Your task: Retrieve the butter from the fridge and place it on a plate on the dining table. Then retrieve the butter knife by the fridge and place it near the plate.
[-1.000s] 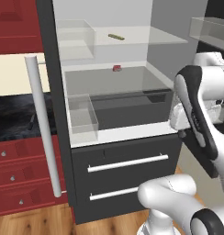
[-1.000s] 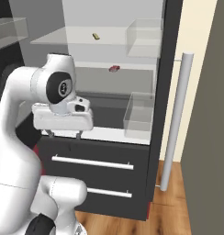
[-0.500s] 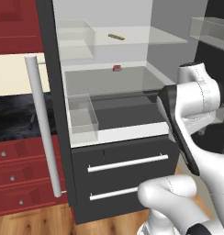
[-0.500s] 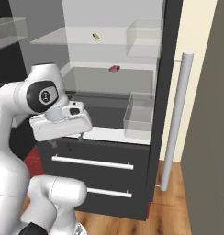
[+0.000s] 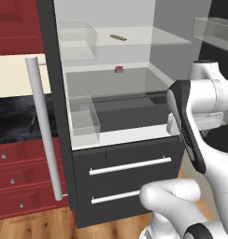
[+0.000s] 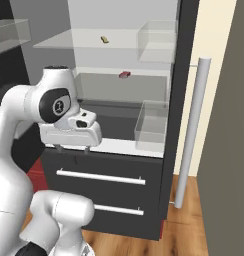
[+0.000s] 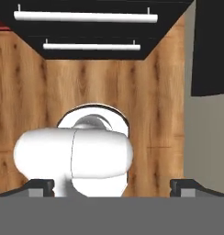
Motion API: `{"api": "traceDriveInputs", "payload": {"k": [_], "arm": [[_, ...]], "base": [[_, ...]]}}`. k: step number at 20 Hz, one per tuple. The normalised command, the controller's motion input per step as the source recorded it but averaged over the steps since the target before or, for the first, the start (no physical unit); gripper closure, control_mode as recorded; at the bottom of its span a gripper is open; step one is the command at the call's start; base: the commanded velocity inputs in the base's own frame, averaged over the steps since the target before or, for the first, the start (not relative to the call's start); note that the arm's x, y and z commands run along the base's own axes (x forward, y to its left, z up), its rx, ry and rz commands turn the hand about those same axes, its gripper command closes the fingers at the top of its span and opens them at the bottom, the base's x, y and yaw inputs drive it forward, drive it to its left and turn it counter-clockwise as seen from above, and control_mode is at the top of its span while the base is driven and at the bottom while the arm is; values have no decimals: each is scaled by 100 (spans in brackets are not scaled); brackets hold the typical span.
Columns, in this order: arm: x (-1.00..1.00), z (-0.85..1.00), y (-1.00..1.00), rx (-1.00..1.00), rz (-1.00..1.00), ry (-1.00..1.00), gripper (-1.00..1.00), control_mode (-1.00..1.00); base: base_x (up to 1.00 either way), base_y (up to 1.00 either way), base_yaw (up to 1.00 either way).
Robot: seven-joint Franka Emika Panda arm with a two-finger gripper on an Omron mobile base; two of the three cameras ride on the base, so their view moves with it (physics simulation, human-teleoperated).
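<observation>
Since the earlier frames our hand has swung further round and now points straight down at the wooden floor (image 7: 159, 92) in front of the fridge (image 6: 104, 177). Our gripper (image 6: 71, 148) hangs with its jaws spread wide and nothing between them, well below the shelves. The butter (image 5: 117, 37) lies on the top glass shelf (image 5: 148, 36) of the open fridge, and a tiny red item (image 5: 119, 69) sits on the shelf below it

Dark grey fridge (image 5: 130, 186); pale olive butter (image 5: 117, 37); tiny red item (image 5: 119, 69); red cabinets (image 5: 17, 179).
</observation>
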Motion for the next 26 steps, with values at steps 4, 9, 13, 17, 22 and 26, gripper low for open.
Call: {"api": "traceDriveInputs", "payload": {"k": [4,9,13,17,22,26], "arm": [[4,0,34,-1,-4,-5,-100,-100],[0,0,59,0,-1,-19,-100,-100],[0,0,27,5,-6,-23,-100,-100],[-3,0,-1,6,-2,-21,-100,-100],[-9,3,-4,0,0,-2,-100,-100],[-15,6,0,0,0,0,-100,-100]], "base": [[0,0,0],[0,0,0],[0,0,0],[0,0,0],[0,0,0],[0,0,0]]}}
